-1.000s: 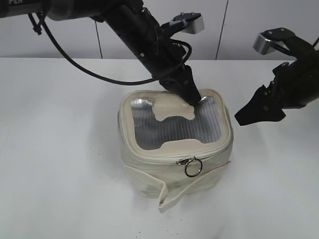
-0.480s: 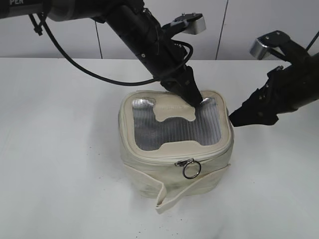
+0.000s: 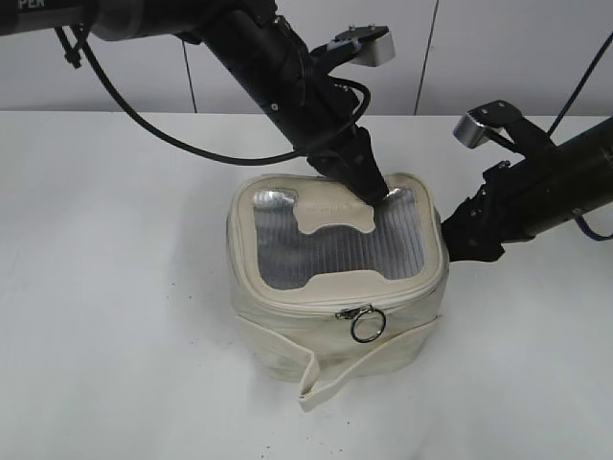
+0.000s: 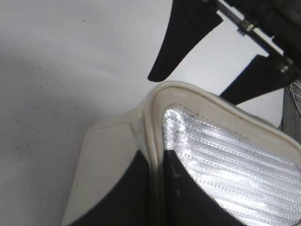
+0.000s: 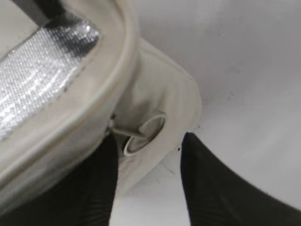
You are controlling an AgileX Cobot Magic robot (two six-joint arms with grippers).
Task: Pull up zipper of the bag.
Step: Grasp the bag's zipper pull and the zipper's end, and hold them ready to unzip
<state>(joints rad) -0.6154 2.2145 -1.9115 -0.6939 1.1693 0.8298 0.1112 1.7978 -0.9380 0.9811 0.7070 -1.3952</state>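
- The right gripper (image 3: 458,241) has closed in from the open table to the bag's right side; in the right wrist view its fingers (image 5: 207,183) stand apart — a ring pull (image 5: 143,134) between them, not clamped.
- The left gripper (image 3: 375,192) stays pressed on the lid's far right corner; in the left wrist view its fingers (image 4: 186,197) straddle the rim, slightly parted.
- The bag (image 3: 335,287) sits mid-table (image 3: 115,287), unmoved since half a second ago.
- The zipper (image 3: 287,299) rings the lid — a silver slider with round pull (image 3: 367,324) hangs at the front.
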